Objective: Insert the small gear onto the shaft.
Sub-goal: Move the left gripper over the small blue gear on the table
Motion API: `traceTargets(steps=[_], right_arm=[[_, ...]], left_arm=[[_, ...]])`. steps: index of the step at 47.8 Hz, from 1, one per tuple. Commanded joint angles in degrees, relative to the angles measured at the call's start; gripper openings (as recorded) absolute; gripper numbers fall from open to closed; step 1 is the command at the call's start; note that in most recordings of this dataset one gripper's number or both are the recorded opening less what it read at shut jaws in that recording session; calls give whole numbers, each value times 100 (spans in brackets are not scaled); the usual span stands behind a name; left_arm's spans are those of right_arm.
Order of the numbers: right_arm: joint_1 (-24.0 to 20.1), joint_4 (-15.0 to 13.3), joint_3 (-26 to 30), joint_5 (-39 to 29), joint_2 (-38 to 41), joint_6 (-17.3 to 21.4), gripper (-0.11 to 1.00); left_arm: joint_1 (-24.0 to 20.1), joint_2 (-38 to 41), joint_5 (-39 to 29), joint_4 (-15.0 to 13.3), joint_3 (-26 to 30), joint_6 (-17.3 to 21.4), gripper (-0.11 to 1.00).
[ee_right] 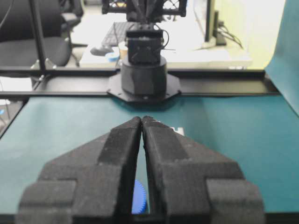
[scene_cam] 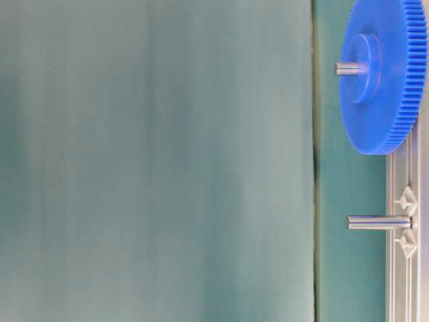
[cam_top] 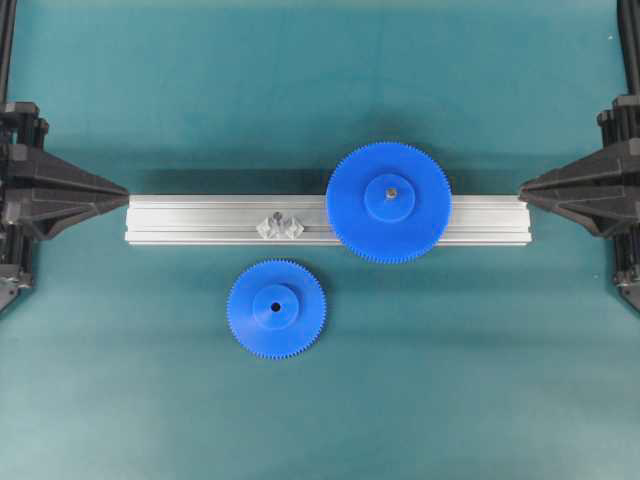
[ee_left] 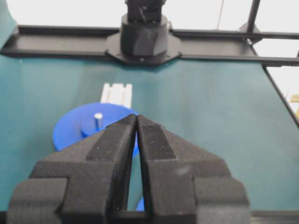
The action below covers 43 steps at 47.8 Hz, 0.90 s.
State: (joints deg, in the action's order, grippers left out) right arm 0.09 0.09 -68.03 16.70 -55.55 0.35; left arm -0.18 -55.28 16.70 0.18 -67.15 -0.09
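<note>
Below the rail [cam_top: 200, 220], lower centre of the overhead view, the small gear [cam_top: 276, 308] lies flat on the table [cam_top: 480, 380]. Just above it, the shaft [cam_top: 279, 225] stands bare. Left gripper [ee_left: 136, 120] and right gripper [ee_right: 141, 121] have jaws closed, empty.

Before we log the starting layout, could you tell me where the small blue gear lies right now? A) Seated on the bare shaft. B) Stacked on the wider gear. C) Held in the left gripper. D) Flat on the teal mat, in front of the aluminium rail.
D: in the overhead view the small gear lies flat on the teal mat, apart from the aluminium rail, while the shaft stands bare.
</note>
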Motion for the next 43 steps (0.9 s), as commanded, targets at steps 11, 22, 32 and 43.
traceTargets(steps=[11,22,32,43], right_arm=[[9,141,281,-1072,-18,35,19],[176,132,677,-2391,-53,18,20],[290,105,914,-3111,18,18,20],[396,53,1187,-3753,325,0,24]], left_arm=[[378,712,-1178,105,686,-1213,2],[448,1169,-1608,105,1020,-782,1],[448,1573,-2417,105,1433,-589,1],[475,1969,-3015,105,1837,-519,1]])
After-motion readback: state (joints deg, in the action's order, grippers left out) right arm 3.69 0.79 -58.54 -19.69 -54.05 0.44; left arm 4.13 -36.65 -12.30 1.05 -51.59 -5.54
